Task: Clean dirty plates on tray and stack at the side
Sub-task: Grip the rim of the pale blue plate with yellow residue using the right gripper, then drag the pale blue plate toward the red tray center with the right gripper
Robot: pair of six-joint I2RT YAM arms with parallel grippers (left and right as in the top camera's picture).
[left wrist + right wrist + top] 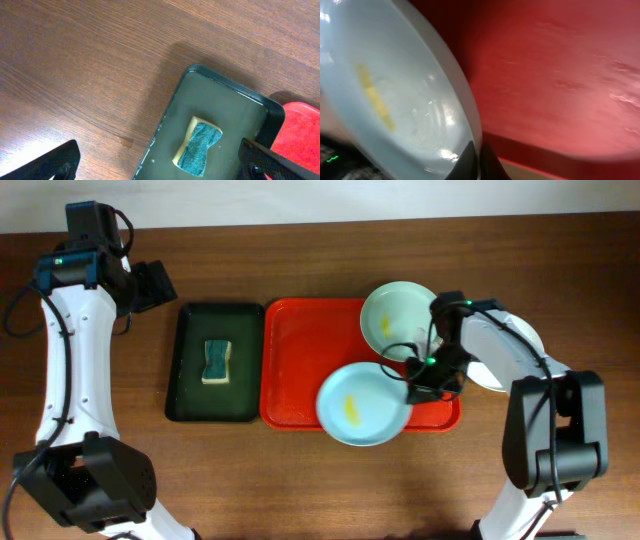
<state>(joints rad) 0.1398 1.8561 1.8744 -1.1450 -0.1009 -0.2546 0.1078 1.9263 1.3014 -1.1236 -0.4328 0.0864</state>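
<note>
The smeared plate (pixel 355 408) was pinched by the right gripper (pixel 479 160), a second plate (pixel 393 318) left uncleaned beside it on the tray (pixel 300 350), the left gripper (pixel 160 167) spread idle.

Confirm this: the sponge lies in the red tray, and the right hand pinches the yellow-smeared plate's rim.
Not quite. The overhead view shows the sponge lying in the dark green tray. The rest holds: the right hand pinches the yellow-smeared plate's rim.
</note>
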